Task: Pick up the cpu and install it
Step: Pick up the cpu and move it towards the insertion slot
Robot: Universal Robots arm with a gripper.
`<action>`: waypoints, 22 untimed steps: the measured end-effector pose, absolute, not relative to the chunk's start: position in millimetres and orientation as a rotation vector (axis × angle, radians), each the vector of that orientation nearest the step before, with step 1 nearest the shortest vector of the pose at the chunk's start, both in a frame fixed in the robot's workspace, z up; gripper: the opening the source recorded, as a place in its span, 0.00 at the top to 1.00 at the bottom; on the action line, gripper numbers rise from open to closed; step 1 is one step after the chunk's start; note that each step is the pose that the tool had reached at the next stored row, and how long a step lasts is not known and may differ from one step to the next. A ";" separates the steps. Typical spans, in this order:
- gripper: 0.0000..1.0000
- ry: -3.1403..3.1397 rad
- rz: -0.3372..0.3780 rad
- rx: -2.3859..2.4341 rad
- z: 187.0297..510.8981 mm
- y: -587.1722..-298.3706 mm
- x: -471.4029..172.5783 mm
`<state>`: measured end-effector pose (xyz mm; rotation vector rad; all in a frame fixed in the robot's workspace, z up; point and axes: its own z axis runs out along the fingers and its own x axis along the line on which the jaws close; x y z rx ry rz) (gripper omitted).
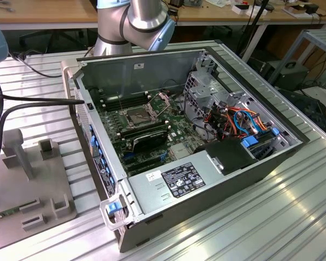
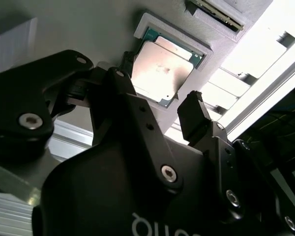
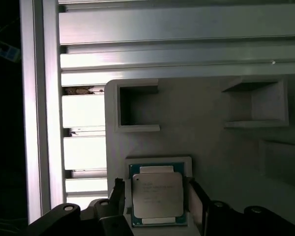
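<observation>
One cpu [image 3: 157, 202], one claw [image 3: 156, 192].
Claw spread, a finger [image 3: 119, 192] on either side of the cpu lying in its grey holder [image 3: 211, 147]; nothing gripped.

in the exterior view the arm [image 1: 144, 16] shows as thick silver-grey joints with a pale blue ring, standing at the far side of the scene. in both wrist views the pincer [image 2: 160, 83] [image 3: 157, 194] reaches away from the lens, its black body and bolted linkages close in front. its two dark fingers [image 2: 191, 113] stand parted with a wide gap between the tips, and they clasp nothing.
</observation>
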<state>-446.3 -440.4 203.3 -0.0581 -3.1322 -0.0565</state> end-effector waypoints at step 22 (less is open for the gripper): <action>0.37 -3.131 -0.033 0.002 188.8 -440.4 -445.4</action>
